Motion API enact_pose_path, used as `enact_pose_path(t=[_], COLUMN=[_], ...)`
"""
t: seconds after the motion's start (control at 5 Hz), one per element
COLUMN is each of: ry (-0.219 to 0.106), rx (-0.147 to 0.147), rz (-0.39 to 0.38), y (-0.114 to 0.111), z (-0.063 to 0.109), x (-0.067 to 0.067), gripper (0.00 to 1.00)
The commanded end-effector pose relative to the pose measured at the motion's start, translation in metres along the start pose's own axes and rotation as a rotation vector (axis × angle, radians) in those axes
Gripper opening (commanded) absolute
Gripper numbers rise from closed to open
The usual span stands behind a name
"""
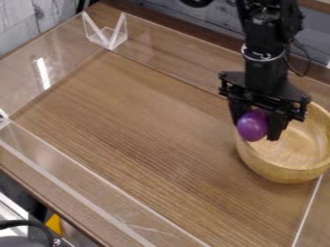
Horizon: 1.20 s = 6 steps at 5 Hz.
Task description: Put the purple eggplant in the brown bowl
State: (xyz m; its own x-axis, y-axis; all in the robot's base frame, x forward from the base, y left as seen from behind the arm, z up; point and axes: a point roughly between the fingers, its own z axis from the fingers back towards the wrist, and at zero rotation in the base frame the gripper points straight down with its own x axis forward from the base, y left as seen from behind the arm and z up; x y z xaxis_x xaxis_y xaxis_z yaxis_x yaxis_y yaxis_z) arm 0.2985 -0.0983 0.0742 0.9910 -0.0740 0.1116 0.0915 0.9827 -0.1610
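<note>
My gripper (258,126) points down and is shut on the purple eggplant (253,125), which hangs between the two black fingers just above the near-left rim of the brown bowl (299,162). The bowl is round, light wood, and sits at the right edge of the wooden table. Its inside shows nothing in it. The eggplant's top is hidden by the fingers.
Clear acrylic walls (77,72) ring the wooden tabletop (129,125). A clear triangular stand (106,32) sits at the far-left corner. Black cables trail behind the arm (271,39) at the upper right.
</note>
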Motion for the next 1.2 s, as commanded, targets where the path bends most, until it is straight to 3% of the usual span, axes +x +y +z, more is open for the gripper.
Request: enact_pose_path(t=[0.0, 0.6, 1.0], ry=[-0.062, -0.074, -0.061], rx=[-0.008, -0.004, -0.009], rz=[0.007, 0.057, 0.015], y=[0.001, 0.011, -0.006], z=[0.015, 0.002, 0.01], x=[0.014, 0.031, 0.039], gripper=[0.0, 0.0, 0.0])
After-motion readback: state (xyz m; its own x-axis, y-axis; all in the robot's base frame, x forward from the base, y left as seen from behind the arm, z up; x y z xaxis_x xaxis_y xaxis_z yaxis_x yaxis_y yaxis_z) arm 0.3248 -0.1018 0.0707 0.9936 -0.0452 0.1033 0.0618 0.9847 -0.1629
